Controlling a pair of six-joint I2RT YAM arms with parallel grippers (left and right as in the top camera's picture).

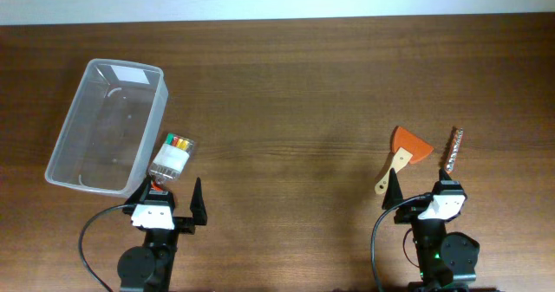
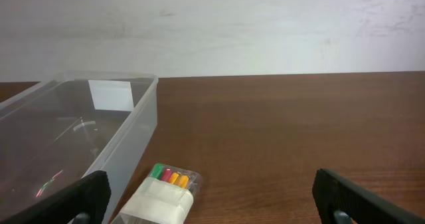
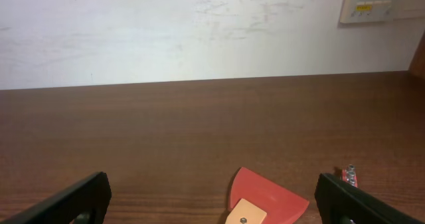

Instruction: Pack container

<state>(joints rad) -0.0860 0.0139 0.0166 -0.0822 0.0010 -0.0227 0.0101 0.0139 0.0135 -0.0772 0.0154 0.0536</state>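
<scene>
- At ten o'clock on the surface: empty container, marker pack beside it.
- Left end effector, right end effector: both apart, empty.
- Risk: grabbing the pack may shove the container.

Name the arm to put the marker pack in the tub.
Left. Its open end effector sits just in front of the marker pack, which lies beside the container; the right arm is across the table.

I seem to be in an office or lab room: a dark brown wooden table, a scuffed white wall, a small white wall screen box.
</scene>
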